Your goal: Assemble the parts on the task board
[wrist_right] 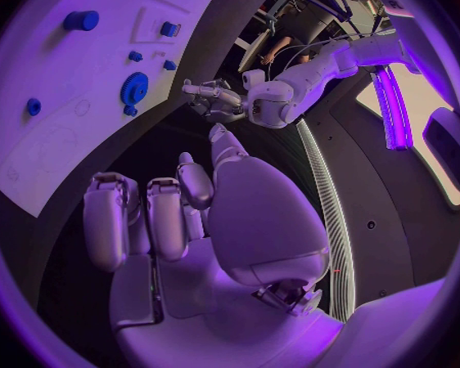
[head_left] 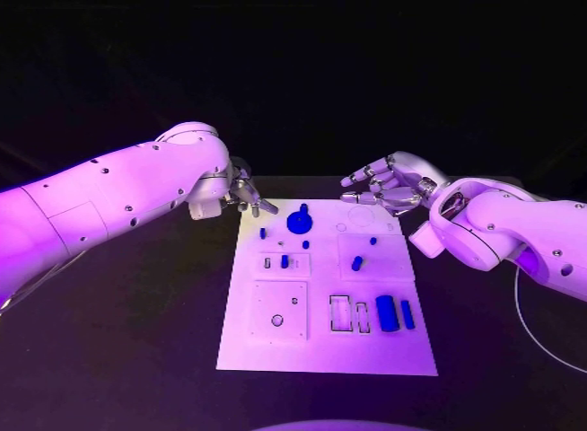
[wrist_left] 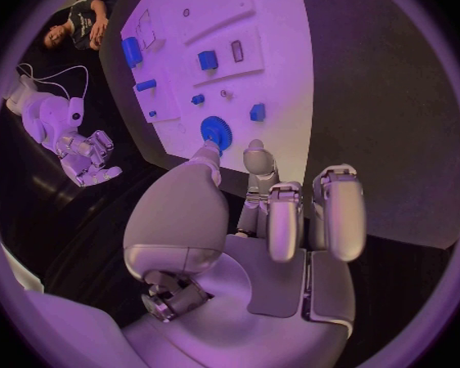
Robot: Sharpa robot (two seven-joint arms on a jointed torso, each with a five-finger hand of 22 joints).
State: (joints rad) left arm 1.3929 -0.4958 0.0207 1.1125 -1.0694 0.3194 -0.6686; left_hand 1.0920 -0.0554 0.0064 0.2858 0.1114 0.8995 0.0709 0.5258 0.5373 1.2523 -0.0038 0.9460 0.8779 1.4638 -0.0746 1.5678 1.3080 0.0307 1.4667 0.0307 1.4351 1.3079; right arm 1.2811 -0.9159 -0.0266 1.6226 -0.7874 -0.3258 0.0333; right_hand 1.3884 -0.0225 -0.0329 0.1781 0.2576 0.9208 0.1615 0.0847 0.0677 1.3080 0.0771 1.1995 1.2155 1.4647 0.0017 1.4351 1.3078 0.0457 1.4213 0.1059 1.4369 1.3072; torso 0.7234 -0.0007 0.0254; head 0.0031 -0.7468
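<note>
White rectangular task board (head_left: 326, 350): lies mid-table, carrying small blue parts, among them a round blue toothed gear (head_left: 300, 222) near its far edge. Left hand (head_left: 246, 193): empty, fingers apart, beside the gear. Right hand (head_left: 388, 187): empty, fingers loosely spread, at the board's far right corner.

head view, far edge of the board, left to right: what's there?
left hand → blue gear → right hand, all near the far end of the task board.

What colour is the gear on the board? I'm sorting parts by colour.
Blue gear; clearest in the left wrist view.
</note>
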